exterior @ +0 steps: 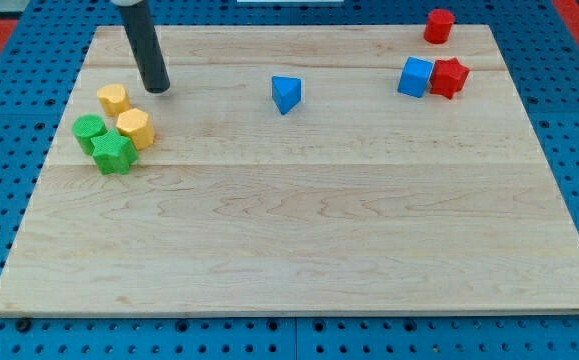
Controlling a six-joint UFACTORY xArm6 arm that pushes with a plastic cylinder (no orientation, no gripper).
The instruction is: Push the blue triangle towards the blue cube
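Resting on: pale wooden board (299, 240) over blue pegboard (9, 180).
Tip: my tip (157, 90) beside yellow block (113, 99), fingerless.
Blue triangle (286, 94): apart from blue cube (415, 77).

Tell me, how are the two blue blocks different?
The blue triangle is wedge-shaped with a three-cornered top; the blue cube is boxy with a flat top. The blue triangle stands alone near the board's middle top; the blue cube touches a red star block at the view's right. My tip is nearer the triangle. Both are blue.
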